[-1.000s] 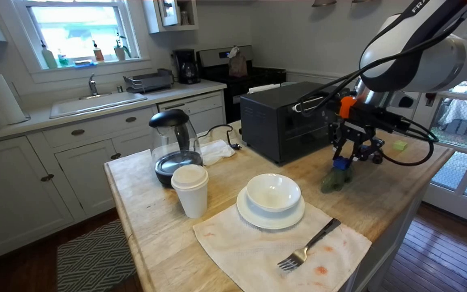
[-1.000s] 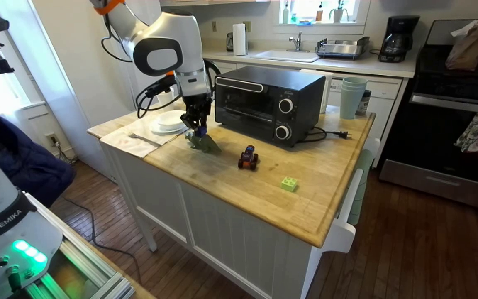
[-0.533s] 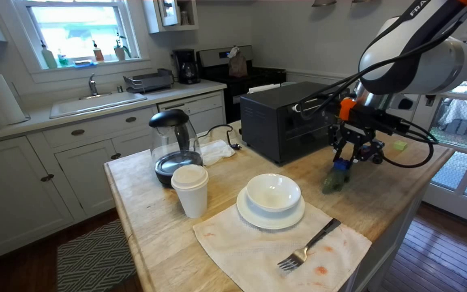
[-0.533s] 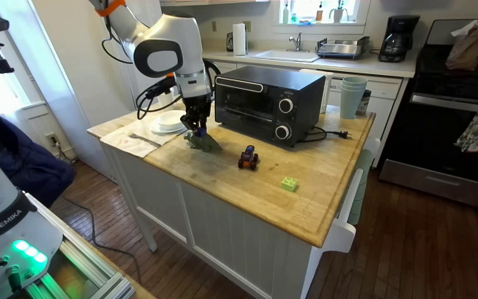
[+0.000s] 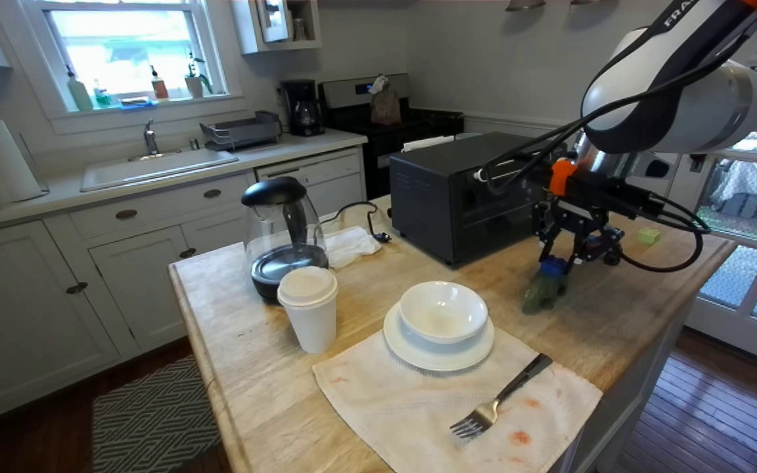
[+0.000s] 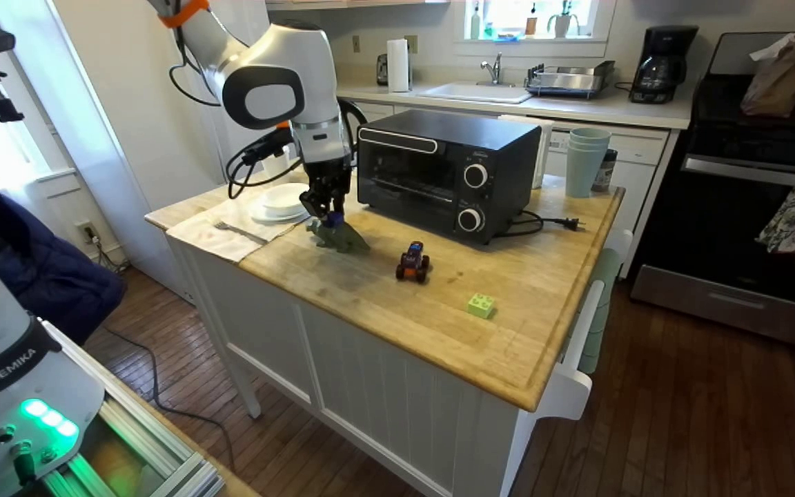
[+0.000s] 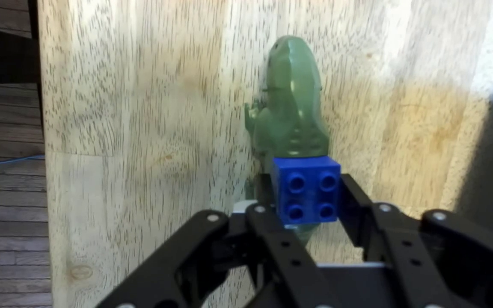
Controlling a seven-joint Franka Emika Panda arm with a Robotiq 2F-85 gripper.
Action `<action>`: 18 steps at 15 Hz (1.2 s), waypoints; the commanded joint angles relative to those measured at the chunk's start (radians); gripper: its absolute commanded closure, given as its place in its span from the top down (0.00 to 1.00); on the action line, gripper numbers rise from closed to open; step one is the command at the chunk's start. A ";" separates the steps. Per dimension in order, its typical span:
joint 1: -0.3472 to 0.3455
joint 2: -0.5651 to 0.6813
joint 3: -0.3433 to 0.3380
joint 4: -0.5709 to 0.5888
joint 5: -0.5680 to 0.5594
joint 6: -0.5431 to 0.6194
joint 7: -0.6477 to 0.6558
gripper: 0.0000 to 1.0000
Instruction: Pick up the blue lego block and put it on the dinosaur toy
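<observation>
The blue lego block (image 7: 308,192) sits between the two fingers of my gripper (image 7: 307,193), studs facing the wrist camera. The gripper is opening around it. The green dinosaur toy (image 7: 293,98) lies on the wooden table directly below the block, its long body extending up the wrist view. The block covers its middle, and a narrow part shows past the block. In both exterior views the block (image 5: 553,265) (image 6: 333,219) is at the top of the dinosaur toy (image 5: 541,293) (image 6: 341,239) and appears to touch it. Whether its weight rests there I cannot tell.
A black toaster oven (image 6: 449,176) stands close beside the gripper. A white bowl (image 5: 444,312) on a plate and a fork (image 5: 502,397) lie on a cloth. A toy truck (image 6: 413,262) and a light green block (image 6: 481,306) are on the table.
Over the last second the gripper and block have lowered very slightly onto the dinosaur toy, which has shifted a little. Since half a second ago almost nothing has moved.
</observation>
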 commanded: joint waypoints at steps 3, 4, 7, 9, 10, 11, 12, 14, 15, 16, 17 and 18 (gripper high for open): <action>0.010 0.012 -0.001 0.014 0.014 0.005 0.007 0.90; 0.010 0.010 -0.002 0.014 0.014 0.005 0.007 0.96; 0.011 0.001 -0.003 0.011 0.008 0.004 0.007 1.00; 0.014 -0.011 -0.008 0.009 -0.007 0.004 0.011 1.00; 0.016 -0.016 -0.009 0.010 -0.016 0.002 0.011 1.00; 0.017 -0.022 -0.011 0.013 -0.025 -0.003 0.010 1.00; 0.018 -0.028 -0.013 0.015 -0.037 -0.006 0.011 1.00; 0.021 -0.044 -0.015 0.020 -0.059 -0.015 0.006 1.00; 0.022 -0.055 -0.016 0.021 -0.075 -0.022 0.004 1.00; 0.021 -0.064 -0.014 0.025 -0.083 -0.031 -0.006 1.00; 0.022 -0.076 -0.015 0.028 -0.102 -0.041 -0.012 1.00; 0.022 -0.086 -0.014 0.031 -0.118 -0.050 -0.017 1.00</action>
